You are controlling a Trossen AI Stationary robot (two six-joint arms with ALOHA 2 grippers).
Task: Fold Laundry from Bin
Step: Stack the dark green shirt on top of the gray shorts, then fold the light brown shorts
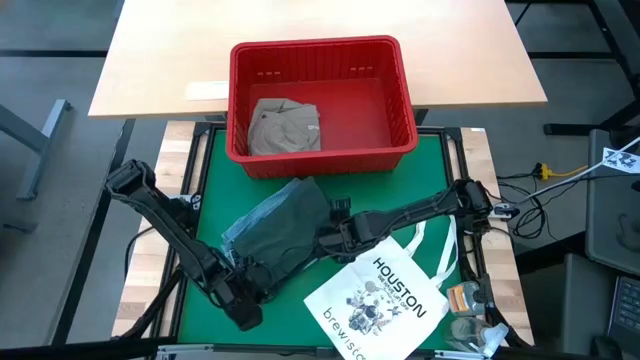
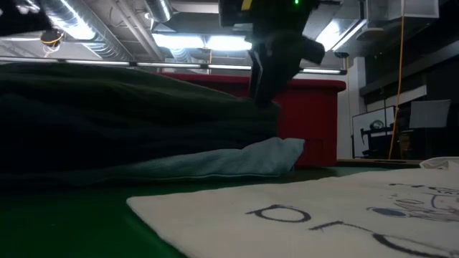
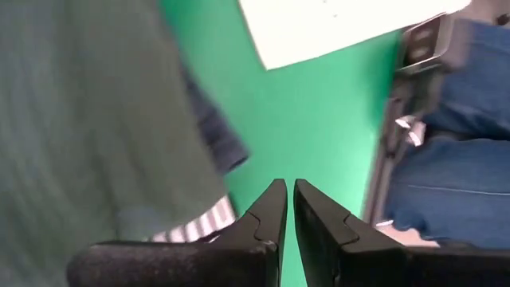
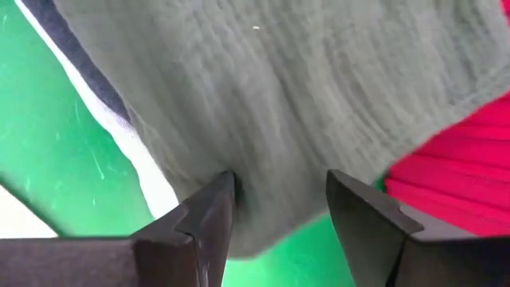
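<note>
With one khaki-tan crumpled garment (image 1: 284,126) lying in the red slotted plastic bin (image 1: 402,98) beyond it, the right tool (image 1: 336,238) is hovering released over the dark green soft garment (image 1: 288,225), needing to clench its edge; the left tool (image 1: 237,302), clenched empty, is moving beside

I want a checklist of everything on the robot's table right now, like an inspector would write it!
Surface: green mat on the table, mostly covered.
Job's things: red bin at the far edge with a khaki garment inside; dark green garment lying on the mat over a light blue one.
Clutter: white HOUSTON tote bag on the mat's near right part.
Grippers: left tool shut, empty, low over the mat near the green garment's edge; right tool open, one finger on each side of the green garment's edge.
Cables: yellow and dark cables beside the table, right side.
Surroundings: wooden table behind the bin; a person's jeans nearby.
</note>
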